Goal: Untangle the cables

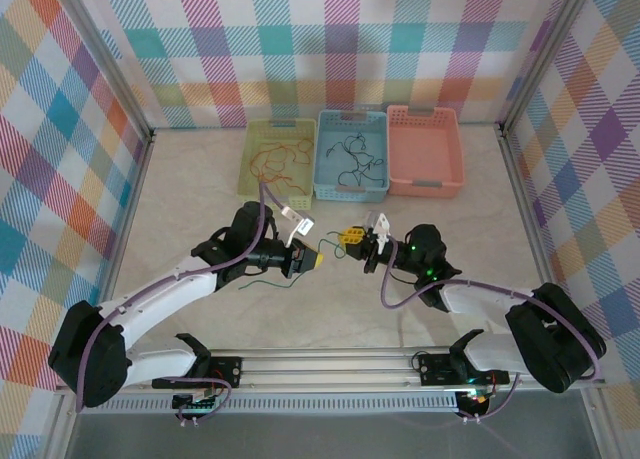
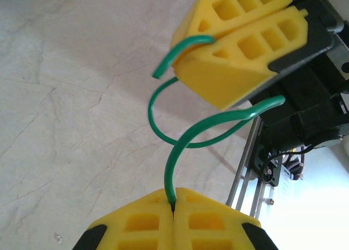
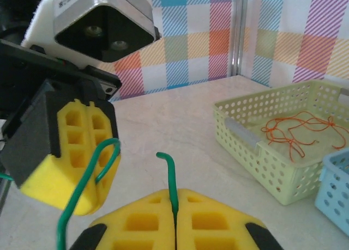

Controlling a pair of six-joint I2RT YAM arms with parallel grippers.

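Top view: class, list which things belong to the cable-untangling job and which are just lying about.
Job: dark green thin wire gripped by the left claw and right claw; red-orange thin wires in the yellow-green perforated plastic basket; black thin wires in the light blue perforated plastic basket.
Lying about: salmon-pink perforated plastic basket; checked cloth walls.

Yellow-green basket [image 1: 281, 125], blue basket [image 1: 352, 116] and pink basket [image 1: 425, 151] stand side by side.

Overhead camera looks down from behind; facing wrist cameras closely share the green cable [image 3: 173, 187].
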